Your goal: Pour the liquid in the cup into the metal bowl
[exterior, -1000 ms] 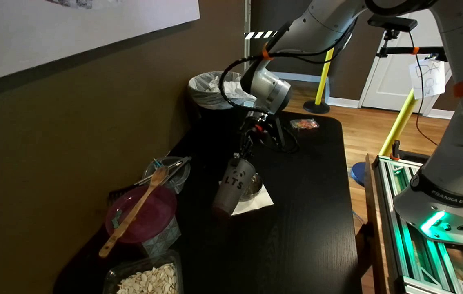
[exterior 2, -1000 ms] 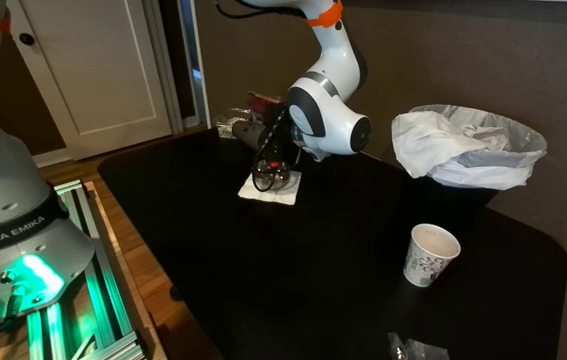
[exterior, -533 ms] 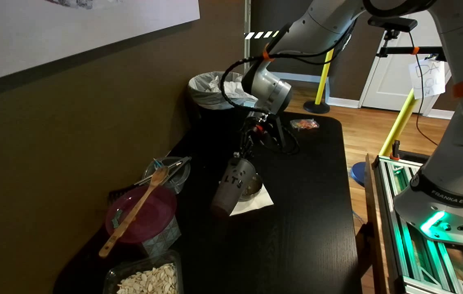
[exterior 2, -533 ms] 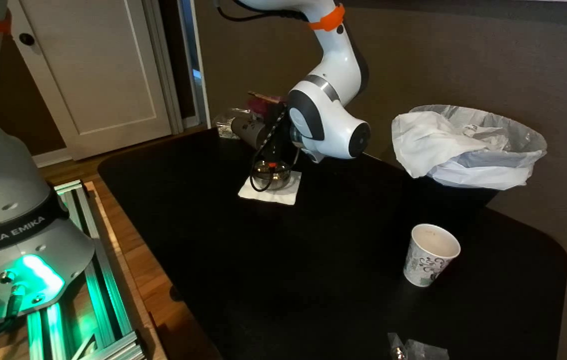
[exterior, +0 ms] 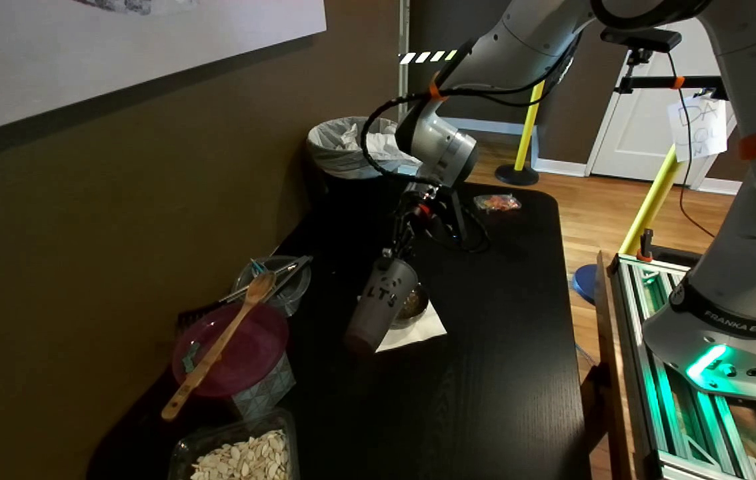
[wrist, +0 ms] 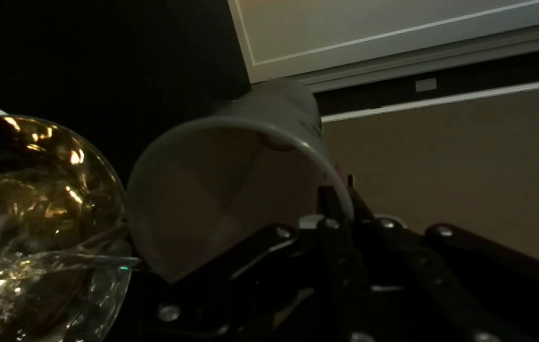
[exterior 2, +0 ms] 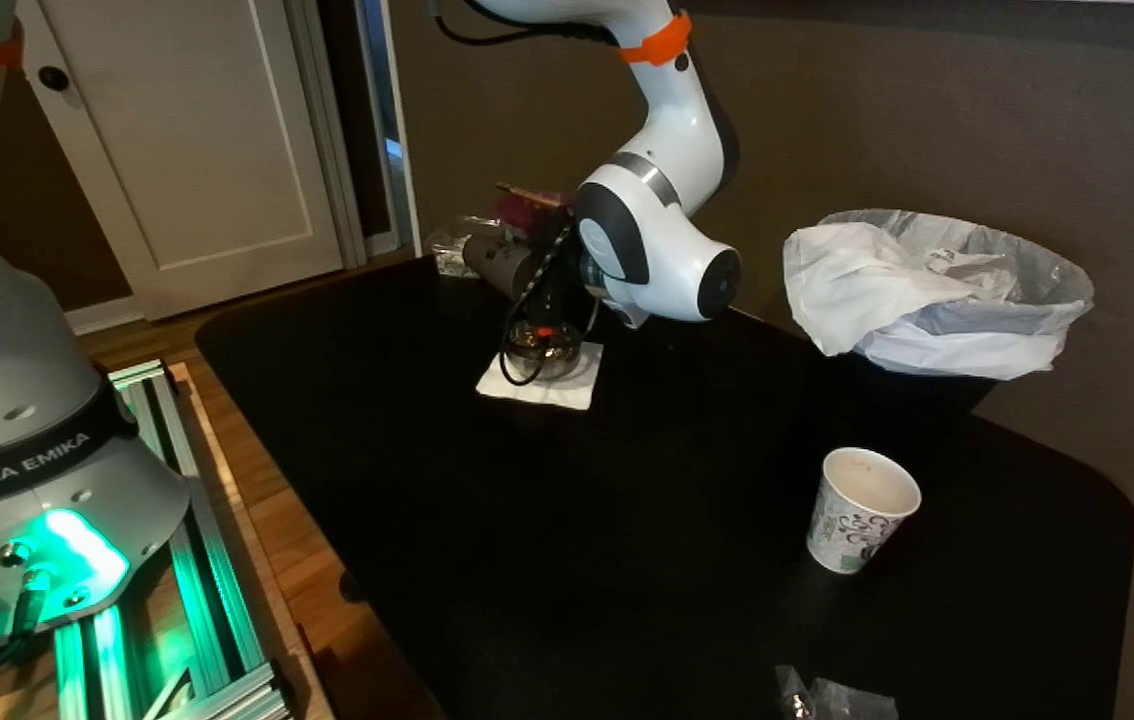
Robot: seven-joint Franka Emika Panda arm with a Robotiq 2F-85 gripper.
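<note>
The cup [exterior: 383, 301], a greyish translucent tumbler with dark letters, is held strongly tilted, its mouth toward the metal bowl [exterior: 417, 308]. My gripper [wrist: 341, 195] is shut on the cup's wall at the rim, one finger inside and one outside. In the wrist view the cup [wrist: 274, 107] lies nearly on its side. A thin clear stream [wrist: 84, 259] runs from its lower lip into the bowl [wrist: 72, 156], where liquid splashes and glints. In an exterior view the cup [exterior 2: 499, 264] and bowl [exterior 2: 559, 360] are partly hidden behind the gripper and cable.
The bowl stands on a white napkin [exterior 2: 577, 392]. A pink bowl [exterior: 255, 343] with a wooden spoon, a clear container [exterior: 293, 303] with utensils and a tub of white pieces [exterior: 245, 460] line the wall side. A white paper cup [exterior 2: 852, 525] and a lined bin [exterior 2: 1007, 345] stand elsewhere.
The cup has tipped slightly further, its base rising a little. The wrist has turned and dipped slightly. The bowl's inside looks browner and more golden than a second ago.
</note>
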